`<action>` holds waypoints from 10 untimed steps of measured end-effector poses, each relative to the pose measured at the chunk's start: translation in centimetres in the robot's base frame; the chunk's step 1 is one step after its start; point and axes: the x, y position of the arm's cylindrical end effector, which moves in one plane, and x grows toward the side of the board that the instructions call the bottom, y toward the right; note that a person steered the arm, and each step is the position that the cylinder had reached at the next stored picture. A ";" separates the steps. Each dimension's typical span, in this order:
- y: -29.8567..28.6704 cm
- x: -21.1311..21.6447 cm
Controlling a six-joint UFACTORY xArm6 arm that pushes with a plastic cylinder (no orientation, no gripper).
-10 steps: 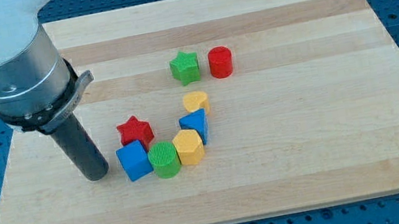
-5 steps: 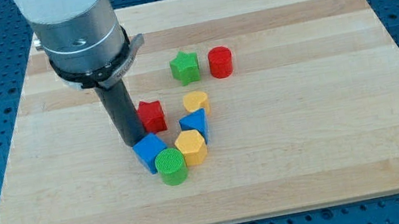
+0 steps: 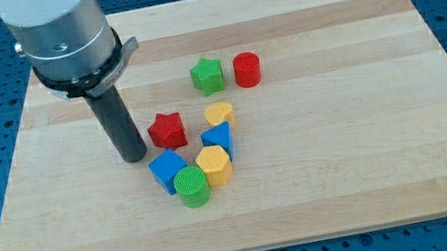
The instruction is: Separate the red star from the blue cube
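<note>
Tip: my tip (image 3: 133, 156) rests on the board (image 3: 381, 181) just left of the red star (image 3: 167, 130) and above-left of the blue cube (image 3: 167, 170); it is a bare rod with no jaws, so it holds nothing and touches neither block that I can tell.
Red star: sits just above the blue cube, with a thin gap at most between them.
Blue cube: touches the green cylinder (image 3: 191, 187) at its lower right.
Neighbours: a yellow hexagonal block (image 3: 214, 164), a blue triangular block (image 3: 218, 137) and a yellow heart (image 3: 220, 113) curve up the view's right of the star.
Risk, rightward push: the star would likely run into the yellow heart and blue triangular block and jam.
Risk, downward drift: the rod would likely catch the cube's corner and drag cube and cylinder along.
Risk, off-centre contact: the star's points may make it spin aside.
</note>
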 end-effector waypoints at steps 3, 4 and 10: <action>0.3 -0.4; 1.6 -0.6; 7.6 -2.9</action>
